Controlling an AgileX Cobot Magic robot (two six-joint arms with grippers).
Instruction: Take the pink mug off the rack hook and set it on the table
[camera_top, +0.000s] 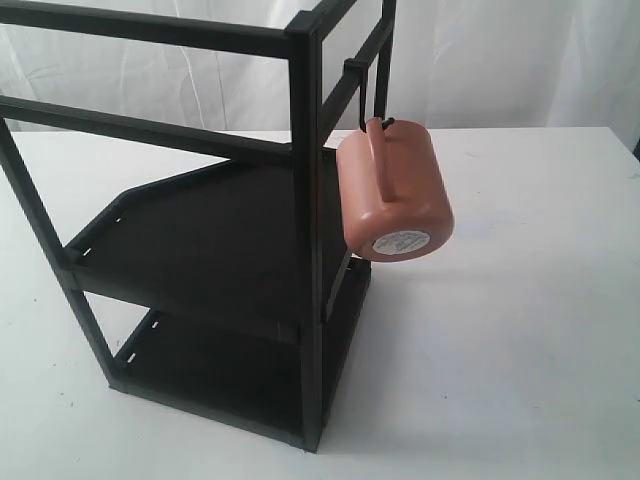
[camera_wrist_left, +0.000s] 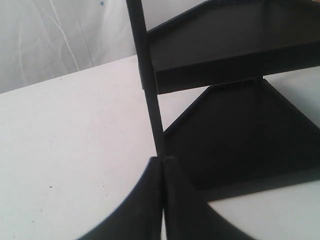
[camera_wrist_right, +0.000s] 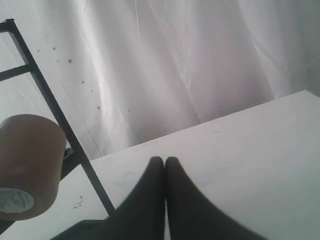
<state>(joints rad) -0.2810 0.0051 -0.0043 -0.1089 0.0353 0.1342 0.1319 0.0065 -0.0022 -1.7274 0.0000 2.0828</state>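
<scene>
The pink mug (camera_top: 395, 190) hangs by its loop handle from the thin black rack hook (camera_top: 371, 95) on the rack's top bar, base and white sticker facing down and outward over the white table (camera_top: 520, 330). The right wrist view catches the mug (camera_wrist_right: 29, 165) off to one side, with its sticker showing. My right gripper (camera_wrist_right: 165, 161) is shut and empty, high over the table, apart from the mug. My left gripper (camera_wrist_left: 163, 161) is shut too, with nothing in it, close to a rack post (camera_wrist_left: 148, 80). Neither gripper shows in the exterior view.
The black rack (camera_top: 220, 250) has two shelves and upright posts, standing left of centre on the table. A white curtain (camera_wrist_right: 180, 60) hangs behind. White tabletop stretches right of the rack.
</scene>
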